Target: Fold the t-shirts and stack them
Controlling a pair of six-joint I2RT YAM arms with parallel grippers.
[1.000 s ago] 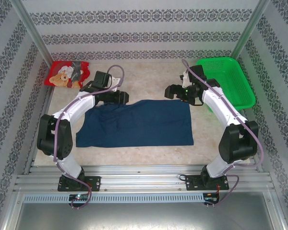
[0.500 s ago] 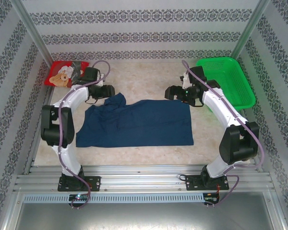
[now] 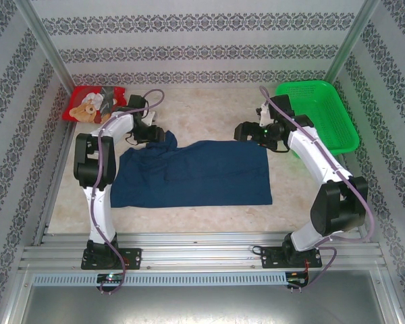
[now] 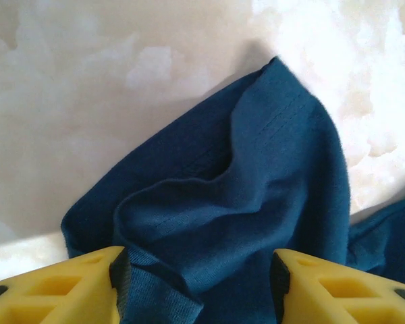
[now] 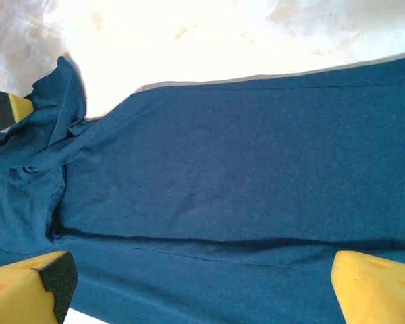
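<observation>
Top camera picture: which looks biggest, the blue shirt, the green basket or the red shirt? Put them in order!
1. blue shirt, spread flat, by far the largest
2. green basket
3. red shirt, folded up in the far corner, so it looks smallest

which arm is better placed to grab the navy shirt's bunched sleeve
Left: the left gripper, open, straddles the bunched sleeve at the far-left corner of the navy shirt; the right gripper hovers near its far-right corner.
</observation>
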